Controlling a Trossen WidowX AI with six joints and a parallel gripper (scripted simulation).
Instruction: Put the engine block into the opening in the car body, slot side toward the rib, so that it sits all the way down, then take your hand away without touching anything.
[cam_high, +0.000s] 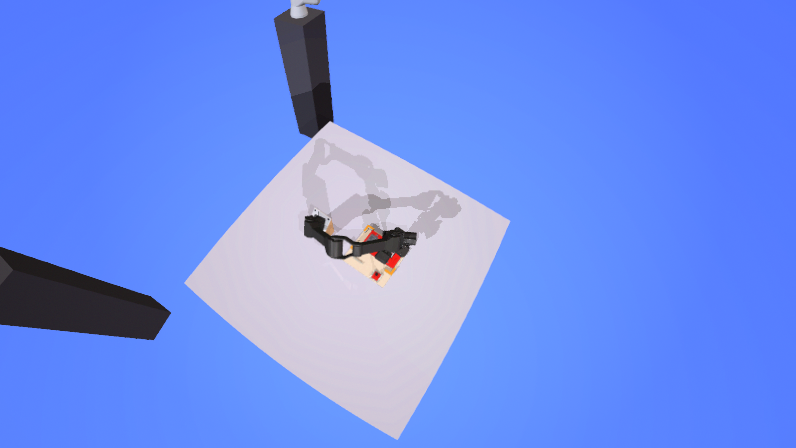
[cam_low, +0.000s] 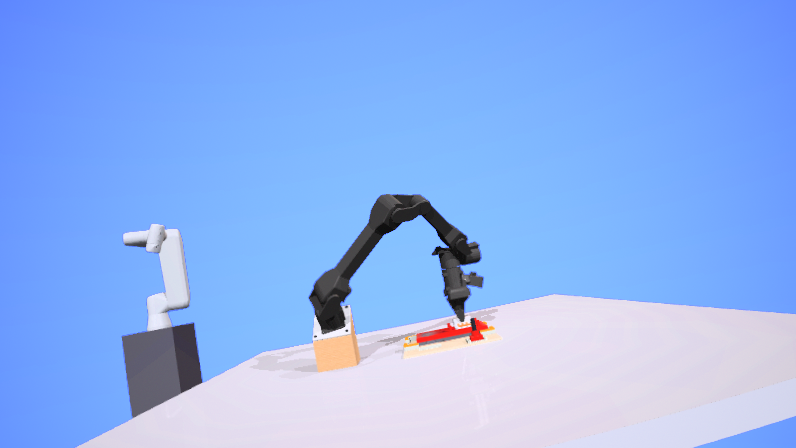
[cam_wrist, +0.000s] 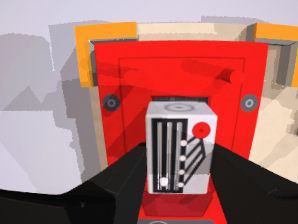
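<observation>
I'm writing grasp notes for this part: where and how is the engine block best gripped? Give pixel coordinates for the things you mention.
By its two plain upright sides, fingers coming from above: the boxy engine block (cam_wrist: 167, 150) stands over the red car body (cam_wrist: 175, 52), and the gripper (cam_wrist: 181, 155) (cam_low: 460, 319) already clamps it so.

Matte black arm (cam_high: 378, 244) (cam_low: 356, 250), chunky joints; cables perhaps hidden.
</observation>
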